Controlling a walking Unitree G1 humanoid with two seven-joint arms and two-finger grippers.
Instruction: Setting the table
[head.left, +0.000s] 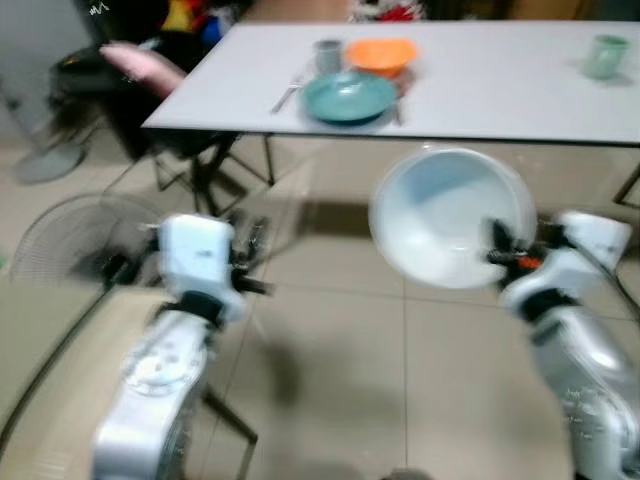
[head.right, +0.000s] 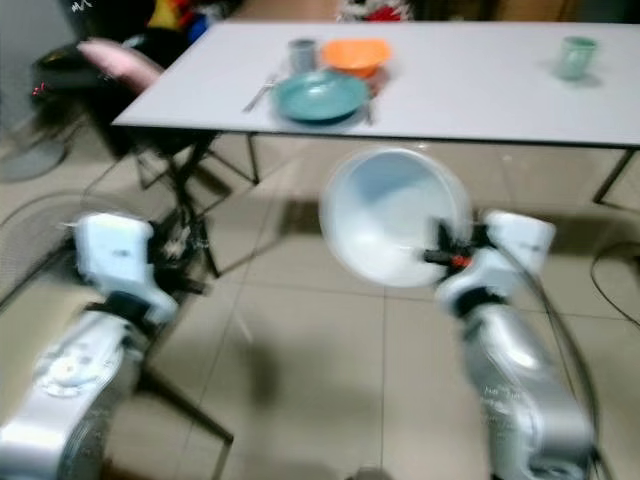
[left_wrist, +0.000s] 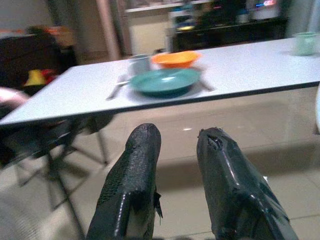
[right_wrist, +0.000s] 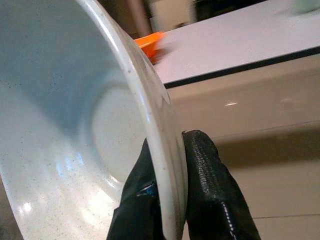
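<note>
From the head views, you see the right pincer (head.left: 497, 246) holding a white bowl (head.left: 448, 216) by its rim, tilted, above the floor, short of the counter (head.left: 480, 90). On the counter stand a teal plate (head.left: 349, 97), an orange bowl (head.left: 380, 54) and a green cup (head.left: 606, 56). In the left wrist view, your left pincer (left_wrist: 177, 145) is slightly apart and holds nothing. In the right wrist view, the fingers (right_wrist: 207, 200) are clamped on the bowl rim. You can read no writing anywhere.

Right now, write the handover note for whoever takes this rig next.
Right gripper: shut on the rim of the pale bowl, carried tilted above the floor, short of the table.
Left gripper: open, holding nothing.
On the table: teal plate, orange bowl, grey cup, cutlery, green cup far right.
Left: walk up, set down the pale bowl.
</note>
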